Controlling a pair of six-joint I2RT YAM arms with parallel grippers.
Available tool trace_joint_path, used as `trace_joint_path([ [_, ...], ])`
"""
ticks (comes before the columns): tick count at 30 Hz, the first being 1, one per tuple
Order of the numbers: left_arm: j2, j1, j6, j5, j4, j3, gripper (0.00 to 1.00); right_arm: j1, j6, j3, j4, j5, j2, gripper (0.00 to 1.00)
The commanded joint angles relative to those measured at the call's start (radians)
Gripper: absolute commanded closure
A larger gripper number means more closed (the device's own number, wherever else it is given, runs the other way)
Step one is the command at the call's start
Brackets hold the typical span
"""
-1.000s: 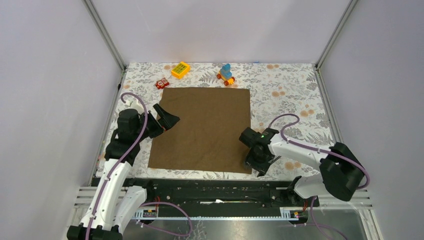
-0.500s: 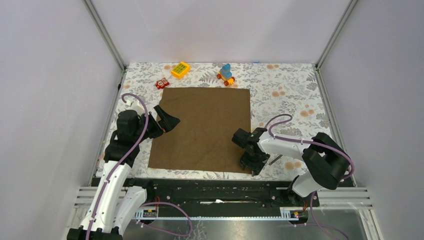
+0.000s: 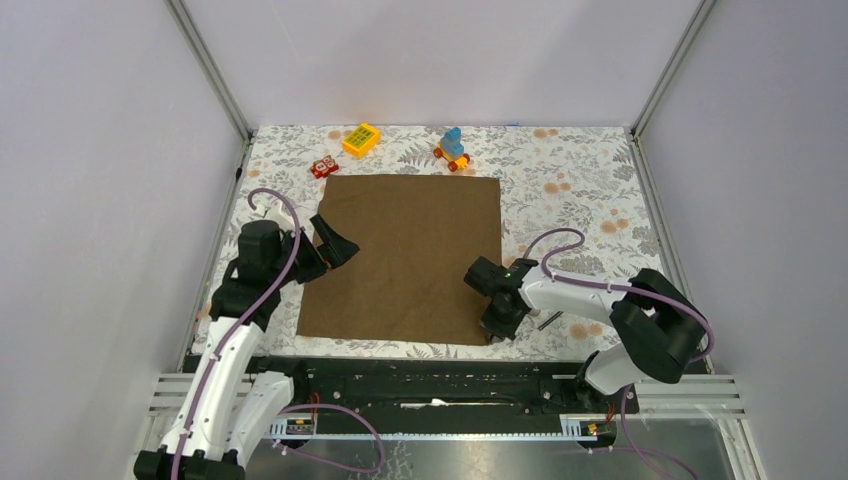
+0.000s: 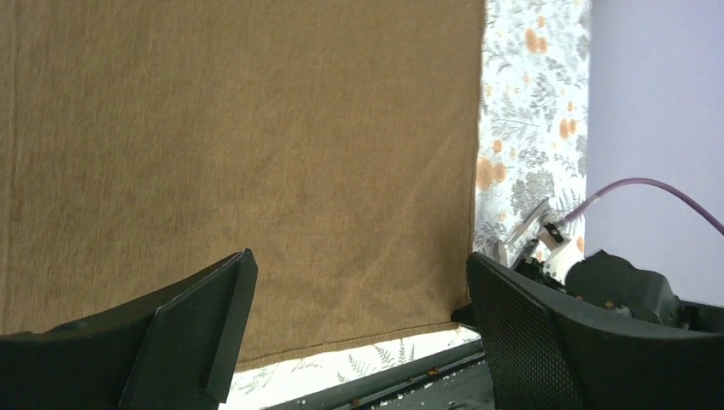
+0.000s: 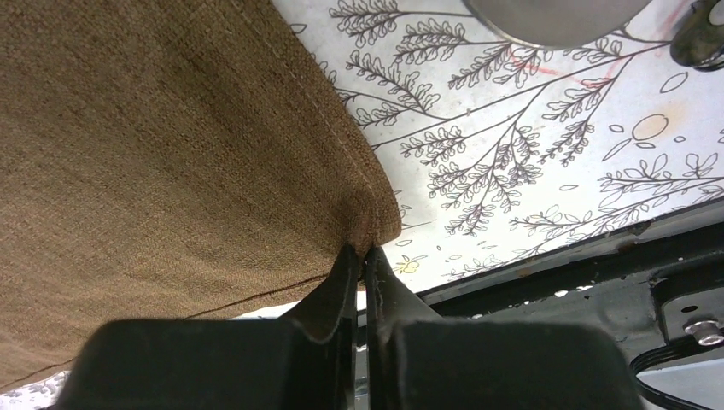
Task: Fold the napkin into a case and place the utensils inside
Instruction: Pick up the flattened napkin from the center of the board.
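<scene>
- napkin [image 3: 410, 255] lies flat and unfolded at table centre on the tablecloth [image 3: 580, 190]; no case formed yet.
- right gripper [image 5: 363, 254] is at the napkin's 5 o'clock corner, fingers pressed together, pinching the hem right at the tip. A corner grip likely lets it lift and carry that edge over for the first fold.
- left gripper [image 3: 338, 245] is at the napkin's 9 o'clock edge, fingers spread wide with nothing between them, above the cloth. Probably waiting to pin or take the other side.
- utensils [image 3: 547, 320] are at 4 o'clock of the napkin, just beside the right arm and mostly hidden. They are off the cloth, so folding isn't blocked.
- toy blocks [image 3: 361, 139] are at 11–12 o'clock past the far edge, apart from the napkin.
- risk: the thin corner pinch may slip once lifted.
</scene>
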Motion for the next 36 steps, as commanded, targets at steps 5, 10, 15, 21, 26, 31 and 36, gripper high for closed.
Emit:
trace_joint_path([
  [5,0.123,-0.015,-0.284,-0.429,-0.381,0.059,0.05,0.008,-0.058,0.012,0.002,0.158,-0.070,1.00],
  [10,0.105,-0.028,-0.567,-0.554,-0.601,0.047,0.12,0.006,-0.061,-0.005,0.023,0.212,-0.143,1.00],
  [15,0.100,-0.028,-0.707,-0.565,-0.617,-0.031,0.45,0.006,-0.042,-0.048,0.108,0.199,-0.191,1.00],
  [21,0.169,-0.027,-0.787,-0.598,-0.625,-0.072,0.46,0.005,-0.073,-0.059,0.133,0.168,-0.194,1.00],
  [26,0.212,-0.025,-0.802,-0.630,-0.597,-0.090,0.44,-0.001,-0.084,-0.076,0.145,0.160,-0.207,1.00],
  [31,0.253,-0.016,-0.809,-0.664,-0.589,-0.087,0.38,-0.011,-0.090,-0.089,0.155,0.147,-0.219,1.00],
  [36,0.290,0.016,-0.803,-0.686,-0.578,-0.072,0.37,-0.026,-0.091,-0.099,0.152,0.141,-0.246,1.00],
])
